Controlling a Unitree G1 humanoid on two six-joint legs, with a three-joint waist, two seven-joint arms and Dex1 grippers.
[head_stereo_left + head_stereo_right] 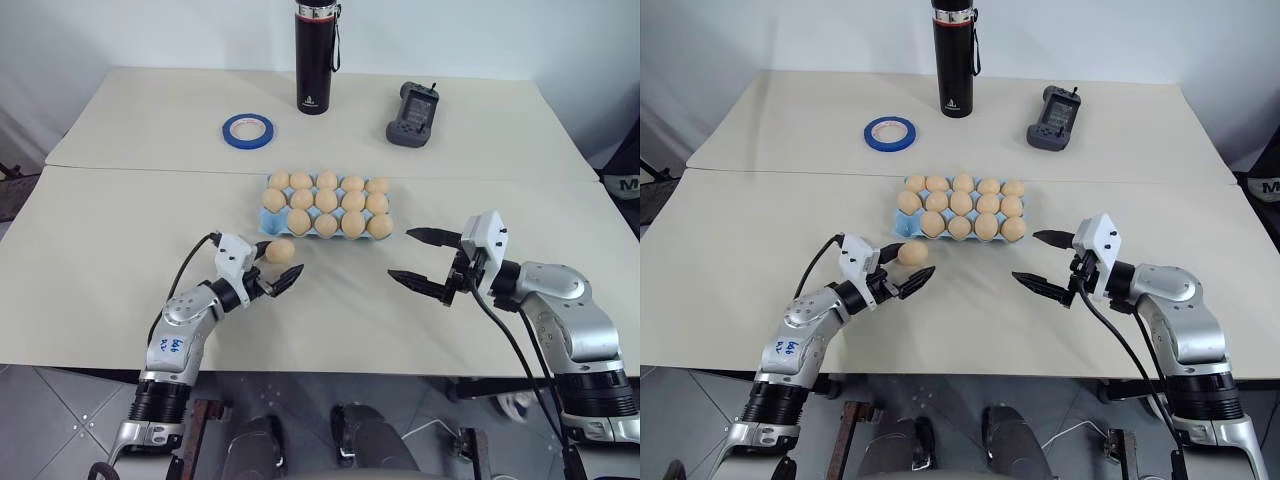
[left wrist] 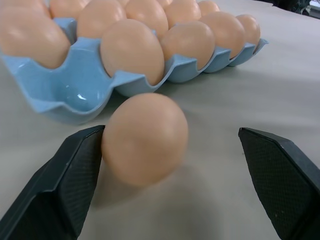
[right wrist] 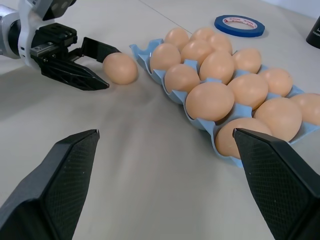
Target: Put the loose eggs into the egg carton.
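Egg carton (image 1: pixel 268 222), light blue: fourteen eggs, near-left corner cup empty. One loose egg (image 1: pixel 280 250) beside it, between spread left gripper (image 1: pixel 277 281) fingers. Right gripper (image 1: pixel 424 257) spread, empty.

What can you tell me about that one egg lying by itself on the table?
The loose egg is tan-beige, smooth and oval, like the ones in the carton. It lies on its side on the beige table, just in front of the empty corner cup of the light blue egg carton, apart from it. The left tool is open around it; one black finger looks to touch its side, the other stands well clear.
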